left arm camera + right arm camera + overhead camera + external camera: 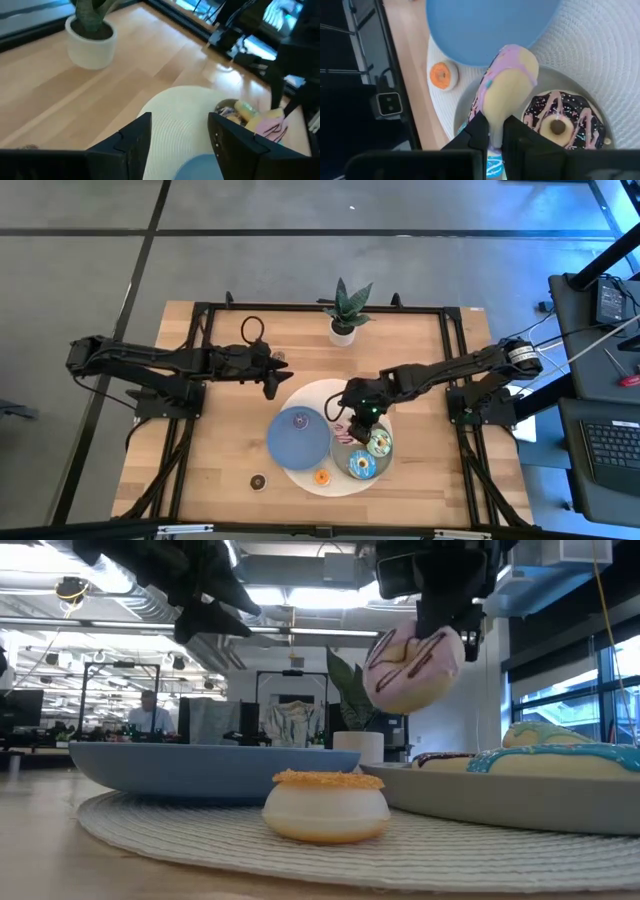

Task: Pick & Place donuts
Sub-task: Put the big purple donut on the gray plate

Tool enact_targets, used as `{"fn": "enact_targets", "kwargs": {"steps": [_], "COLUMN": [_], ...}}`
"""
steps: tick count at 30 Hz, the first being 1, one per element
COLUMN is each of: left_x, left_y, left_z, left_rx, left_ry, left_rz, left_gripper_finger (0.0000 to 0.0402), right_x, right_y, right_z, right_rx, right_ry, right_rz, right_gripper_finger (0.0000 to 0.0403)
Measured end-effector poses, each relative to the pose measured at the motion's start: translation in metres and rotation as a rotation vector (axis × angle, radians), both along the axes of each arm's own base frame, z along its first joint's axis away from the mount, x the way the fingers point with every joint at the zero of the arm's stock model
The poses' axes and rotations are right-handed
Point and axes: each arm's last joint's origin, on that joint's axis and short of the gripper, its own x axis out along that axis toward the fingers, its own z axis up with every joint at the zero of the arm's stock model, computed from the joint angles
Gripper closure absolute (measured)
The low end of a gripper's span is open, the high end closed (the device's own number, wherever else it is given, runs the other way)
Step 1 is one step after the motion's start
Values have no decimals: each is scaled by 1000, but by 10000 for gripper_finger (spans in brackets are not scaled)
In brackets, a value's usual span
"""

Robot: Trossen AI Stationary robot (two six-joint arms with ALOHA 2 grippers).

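Observation:
My right gripper (350, 418) is shut on the pink-iced donut (413, 665), held in the air above the grey plate (470, 100). On that plate lie a brown donut with pink drizzle (562, 122), a blue-iced donut (361, 465) and a green-iced one (379, 443). An orange mini donut (325, 805) sits on the white mat (310, 395). A brown mini donut (258, 481) lies on the bare wood. My left gripper (180, 137) hovers open over the mat's far-left edge, touching nothing. My right gripper pinches the pink donut's ring near its upper edge (495, 127) between the two fingers, one on the iced face and one on the cream underside. The fingers come from above, pointing down. The donut stands on edge, hanging below the fingers, lifted clear of the grey plate.
A blue plate (298, 437) lies on the mat left of the grey plate, with a small dark thing (301, 420) on it. A potted plant (343, 315) stands at the table's far edge. Bare wood lies to the left and near-left of the mat.

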Motion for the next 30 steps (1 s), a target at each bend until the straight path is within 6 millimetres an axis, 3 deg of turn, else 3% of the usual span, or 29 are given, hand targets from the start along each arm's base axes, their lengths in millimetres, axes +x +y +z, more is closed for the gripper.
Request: {"fn": "enact_targets", "kwargs": {"steps": [12, 22, 30], "left_x": [-1, -1, -1], "left_y": [-1, -1, -1], "left_z": [-4, -5, -5], "left_rx": [36, 59, 90], "left_ry": [59, 68, 81], "left_rz": [-53, -64, -80], "left_gripper_finger": [214, 214, 213], "right_x": [14, 18, 18], "right_y": [37, 35, 35], "right_z": [-36, -48, -48], "right_rx": [38, -4, -9], "right_ry": [60, 122, 113], "right_rz": [48, -133, -81], "right_gripper_finger": [359, 358, 358]}}
